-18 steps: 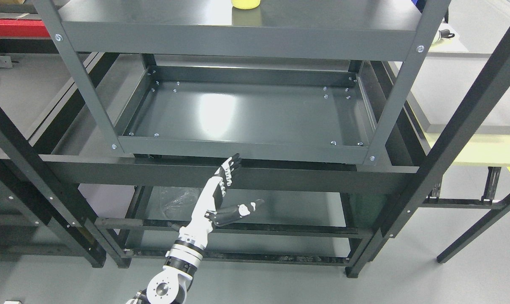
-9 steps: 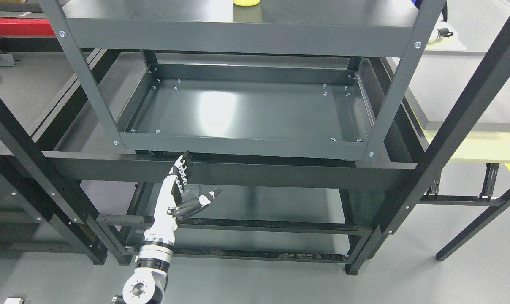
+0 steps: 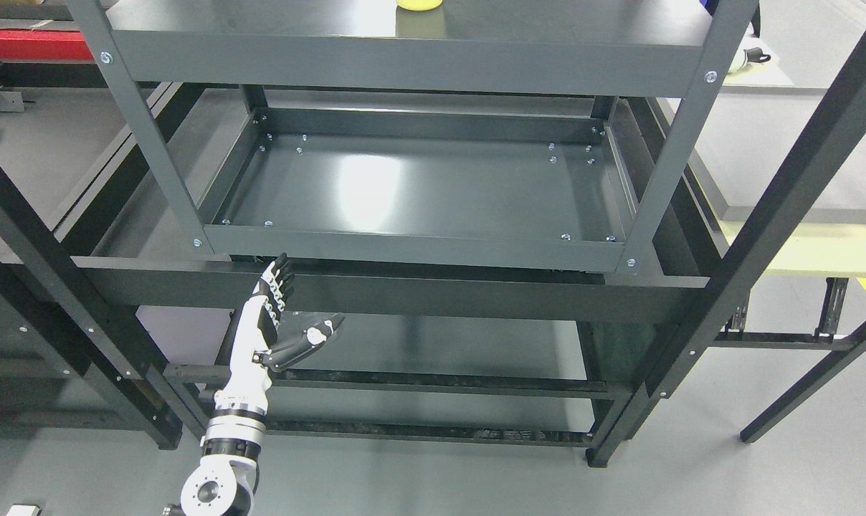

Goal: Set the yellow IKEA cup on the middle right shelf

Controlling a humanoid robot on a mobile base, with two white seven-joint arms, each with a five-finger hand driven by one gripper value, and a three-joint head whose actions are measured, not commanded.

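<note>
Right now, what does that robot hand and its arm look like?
The left robot hand has a white back, black jointed fingers and a black thumb with a white patch. A black-and-silver ringed wrist joins a round silver joint. No cables show.

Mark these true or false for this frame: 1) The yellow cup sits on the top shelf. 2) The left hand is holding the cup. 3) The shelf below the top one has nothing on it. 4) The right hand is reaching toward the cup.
1) True: the yellow cup sits on the top shelf, cut off by the picture's upper edge.
2) False: the left hand is open and empty, low in front of the rack, far below the cup.
3) True: the shelf below shows only bare metal.
4) False: no right hand is in view.
</note>
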